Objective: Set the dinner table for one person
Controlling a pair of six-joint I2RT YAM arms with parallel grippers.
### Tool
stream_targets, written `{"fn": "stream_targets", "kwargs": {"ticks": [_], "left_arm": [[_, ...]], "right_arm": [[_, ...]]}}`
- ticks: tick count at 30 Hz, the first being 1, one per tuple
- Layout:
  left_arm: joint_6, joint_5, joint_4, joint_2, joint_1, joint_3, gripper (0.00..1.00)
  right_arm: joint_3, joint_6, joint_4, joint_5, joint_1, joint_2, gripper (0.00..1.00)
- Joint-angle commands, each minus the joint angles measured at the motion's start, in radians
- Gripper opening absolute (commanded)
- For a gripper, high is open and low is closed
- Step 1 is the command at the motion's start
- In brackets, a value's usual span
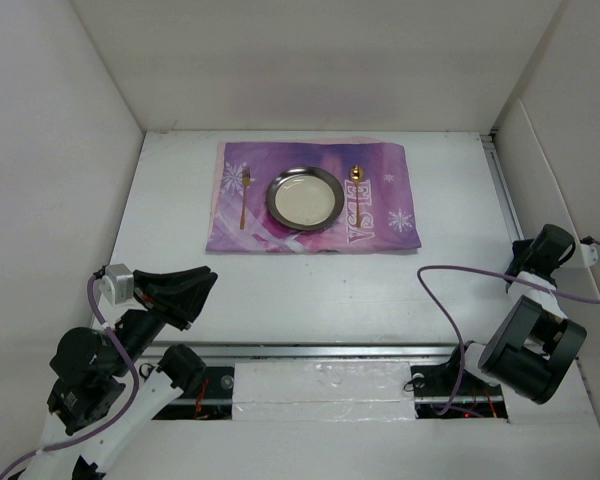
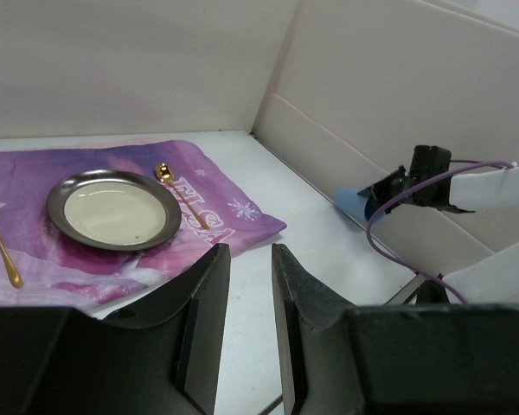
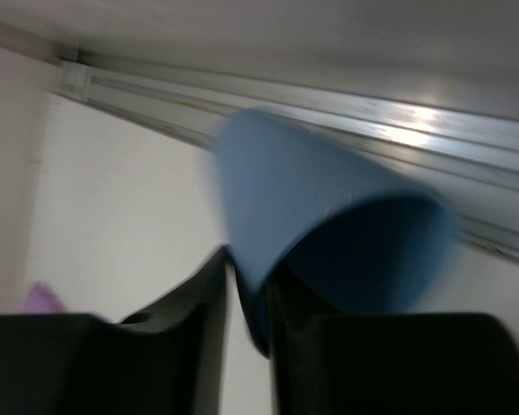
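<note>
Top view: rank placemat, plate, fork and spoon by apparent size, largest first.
1. placemat
2. plate
3. fork and spoon: both are slim and far smaller than the plate. The spoon's handle is hard to trace here, so I leave these two unranked.

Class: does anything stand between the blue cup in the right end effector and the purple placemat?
Nothing visible does. Between the blue cup, pinched by the right end effector, and the placemat lies only bare dinner table.

Purple placemat (image 1: pixel 380 165), steel plate (image 1: pixel 305 197), gold fork (image 1: pixel 244 200), gold spoon (image 1: pixel 357 173), blue cup (image 3: pixel 329 225)
</note>
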Motion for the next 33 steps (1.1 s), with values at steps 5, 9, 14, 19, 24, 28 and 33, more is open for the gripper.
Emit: {"fn": "stream_targets", "kwargs": {"ticks": [5,9,14,19,24,28,33], "left_arm": [[-0.004,0.002,0.036,0.053,-0.007,-0.001,0.23],[-0.003,0.002,0.036,0.077,-0.007,-0.001,0.23],[-0.006,-0.04,0.031,0.106,-0.007,-0.003,0.23],[-0.01,-0.064,0.022,0.157,-0.007,0.002,0.23],[-0.012,-0.066,0.021,0.188,0.025,0.0,0.23],[-0.01,-0.069,0.022,0.218,0.036,0.0,0.23],[-0.019,-0.104,0.018,0.252,0.036,0.002,0.22]], "right_arm": [[0.019,-0.088,0.017,0.077,0.107,-0.199,0.0],[0.231,-0.264,-0.172,0.153,0.293,-0.186,0.0],[0.627,-0.362,-0.46,0.166,0.541,0.082,0.0],[1.064,-0.46,-0.69,0.104,0.692,0.422,0.0],[1.534,-0.542,-0.986,0.047,0.769,0.748,0.0],[1.824,-0.585,-1.107,-0.019,0.78,0.948,0.0],[2.017,-0.616,-1.143,-0.088,0.78,1.104,0.0]]}}
